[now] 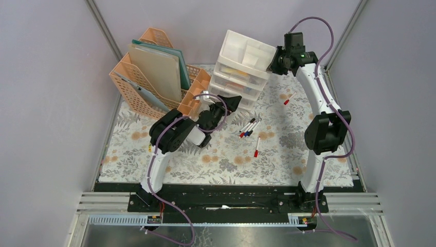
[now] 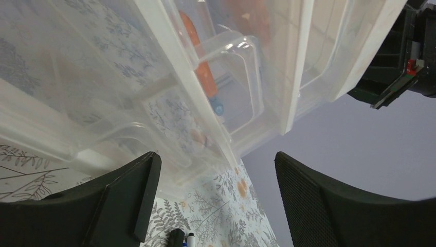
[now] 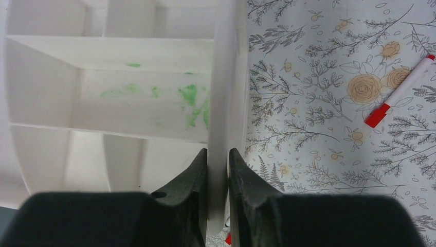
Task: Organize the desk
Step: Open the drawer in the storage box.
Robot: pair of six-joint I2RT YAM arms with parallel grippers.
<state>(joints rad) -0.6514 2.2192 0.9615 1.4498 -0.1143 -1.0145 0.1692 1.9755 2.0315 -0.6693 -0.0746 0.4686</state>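
Desk, a large tabletop under pale fern-and-flower cloth, is filling the middle of the top view. It's a stiff slab, but the cloth is looking soft and likely to bunch under a drag, so lift, don't slide. Right gripper is pinching the thin top-tray wall of the white three-drawer plastic unit at upper centre. That plastic is looking light and flexy, probably tipping if pulled hard. Left gripper is standing spread before the unit's lower drawers, holding nothing. Loose red- and blue-capped markers are lying mid-cloth: light, round, prone to rolling, so mid-barrel looks best. Peach plastic file rack is crowding the upper left, leaving open room across the cloth's lower half.
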